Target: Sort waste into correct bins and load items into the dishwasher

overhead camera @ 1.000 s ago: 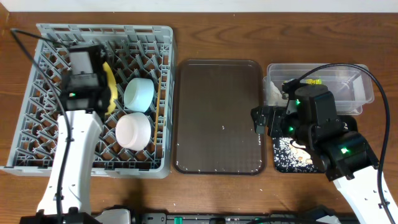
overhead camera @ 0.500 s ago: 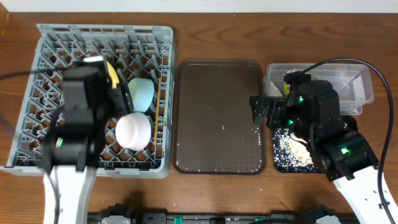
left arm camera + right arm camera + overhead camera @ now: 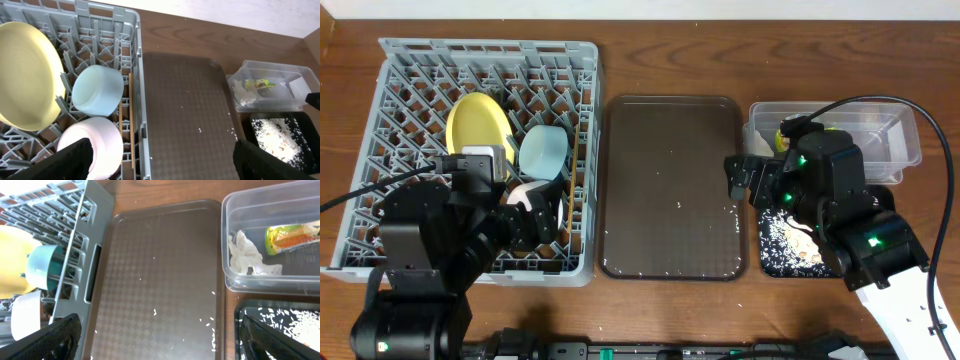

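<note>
The grey dishwasher rack holds a yellow plate leaning among its pegs. Beside the plate lie a light blue bowl and a white bowl, with wooden chopsticks along the rack's right wall. My left gripper hovers over the white bowl near the rack's front, open and empty, touching nothing. My right gripper hangs open and empty at the brown tray's right edge. The clear tub holds the wrapper and the tissue. Rice crumbs lie in the black tray.
The brown serving tray lies between the rack and the bins, with a few rice grains near its right rim. The right arm's cable loops over the tub.
My left gripper opened and let go of the yellow plate, which now leans in the rack. The left arm drew back toward the rack's front. The right arm barely shifted.
</note>
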### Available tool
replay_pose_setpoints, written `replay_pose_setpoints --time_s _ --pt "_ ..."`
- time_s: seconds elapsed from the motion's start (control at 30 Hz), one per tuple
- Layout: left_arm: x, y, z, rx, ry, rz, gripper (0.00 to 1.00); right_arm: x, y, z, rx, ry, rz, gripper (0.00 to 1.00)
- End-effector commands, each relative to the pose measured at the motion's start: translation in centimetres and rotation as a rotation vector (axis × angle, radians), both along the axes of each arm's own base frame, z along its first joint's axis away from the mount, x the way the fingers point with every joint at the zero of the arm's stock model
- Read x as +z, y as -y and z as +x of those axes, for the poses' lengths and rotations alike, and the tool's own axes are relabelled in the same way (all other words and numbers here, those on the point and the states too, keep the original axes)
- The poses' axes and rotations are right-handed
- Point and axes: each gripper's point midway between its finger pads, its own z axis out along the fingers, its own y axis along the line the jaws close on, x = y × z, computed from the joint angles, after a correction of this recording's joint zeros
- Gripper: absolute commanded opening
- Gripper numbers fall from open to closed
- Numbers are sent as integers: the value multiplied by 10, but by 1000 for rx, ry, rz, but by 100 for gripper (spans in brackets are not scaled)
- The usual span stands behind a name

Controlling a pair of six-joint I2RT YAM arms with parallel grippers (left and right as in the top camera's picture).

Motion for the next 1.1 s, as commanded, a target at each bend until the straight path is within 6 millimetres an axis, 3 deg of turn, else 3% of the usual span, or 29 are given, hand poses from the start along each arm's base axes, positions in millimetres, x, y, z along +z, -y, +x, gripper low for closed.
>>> replay_pose_setpoints --time_s 0.0,0.1,0.17,0.4,0.67,0.8,0.93,1.07 --pt "5 -6 2 27 12 21 90 2 7 1 -35 -7 0 99" --pt "2 -34 5 165 29 122 91 -1 7 -1 -35 -22 -6 99" --pt "-1 -43 6 208 60 147 91 -2 8 -2 -35 -26 -8 99" --pt "-7 -44 13 227 358 132 91 -2 8 -2 -35 -27 -8 99" --pt "-44 -59 -7 303 515 127 91 -2 8 -2 -35 -27 -8 99" --pt "-71 -56 -16 285 565 144 91 -2 8 -2 -35 -27 -8 99" --pt "-105 -56 -7 275 509 156 91 -2 8 -2 -35 -27 -8 99" --pt "-125 -58 4 289 525 160 91 -2 8 -2 -34 -27 -8 99"
